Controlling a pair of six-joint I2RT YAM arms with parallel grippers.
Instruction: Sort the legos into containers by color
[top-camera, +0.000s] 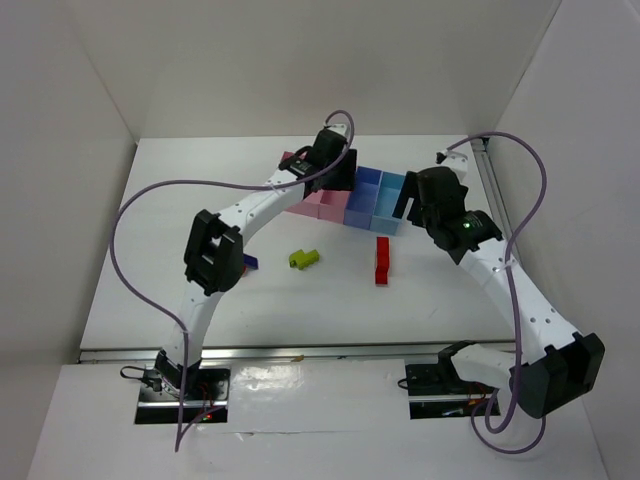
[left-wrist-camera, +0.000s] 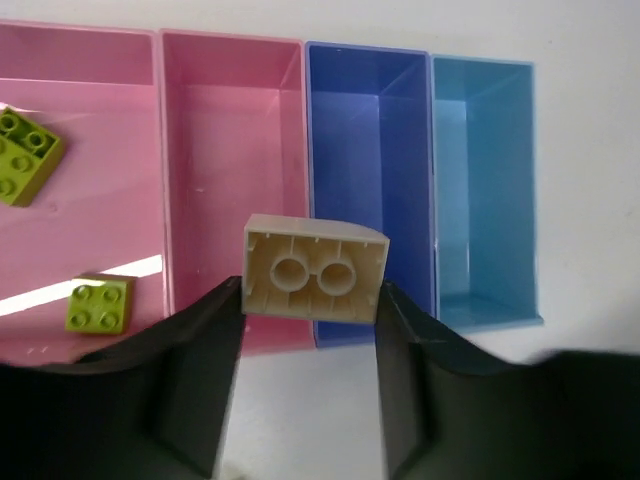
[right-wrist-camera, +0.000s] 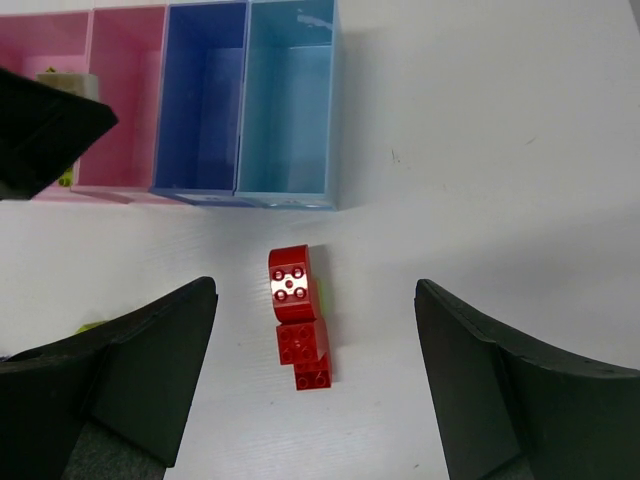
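Two lime-green legos sit studs-up in the large pink bin (left-wrist-camera: 90, 60), well apart: far lime lego (left-wrist-camera: 25, 155), near lime lego (left-wrist-camera: 100, 303). Next comes the small pink compt (left-wrist-camera: 235, 130). L gripper (left-wrist-camera: 312, 305) is clamped on the cream lego (left-wrist-camera: 315, 268), which is pale, w/ its hollow underside and two round tubes toward the wrist cam. We see it over the near ends of the small pink and blue compt (left-wrist-camera: 365, 140). Light-blue compt (left-wrist-camera: 485, 170) is rightmost. On the table (top-camera: 330, 310) we note a dark blue lego (top-camera: 250, 262), a lime piece (top-camera: 304, 258), then a red piece (right-wrist-camera: 297, 320), bricks joined in line, near the light-blue compt. R gripper (right-wrist-camera: 315, 295) hovers above it, jaws wide apart, holding nothing.
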